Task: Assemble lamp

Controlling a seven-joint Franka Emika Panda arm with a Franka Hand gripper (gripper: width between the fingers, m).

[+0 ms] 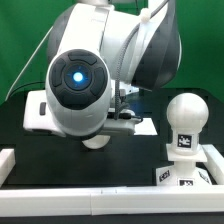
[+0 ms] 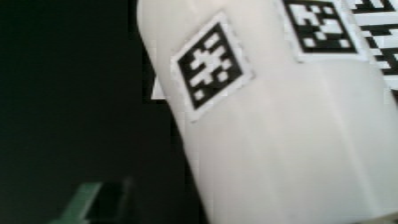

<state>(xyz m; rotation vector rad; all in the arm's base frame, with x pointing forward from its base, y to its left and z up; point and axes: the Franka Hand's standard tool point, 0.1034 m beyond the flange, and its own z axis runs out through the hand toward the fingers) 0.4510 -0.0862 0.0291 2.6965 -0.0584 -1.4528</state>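
The squarish lamp base sits at the exterior view's right, against the white front rail. The round-headed bulb stands upright on it. The robot's big glossy body hides most of my gripper in that view. A small white rounded part shows under the body. In the wrist view a matte white tagged surface, apparently the shade, fills most of the picture, very close. One gripper finger shows, with a dark gap between it and the shade. The other finger is hidden. My gripper looks open.
A white rail runs along the table's front edge, with a short white piece at the exterior view's left. A flat white board lies behind the robot body just right of centre. A green backdrop stands behind the black table.
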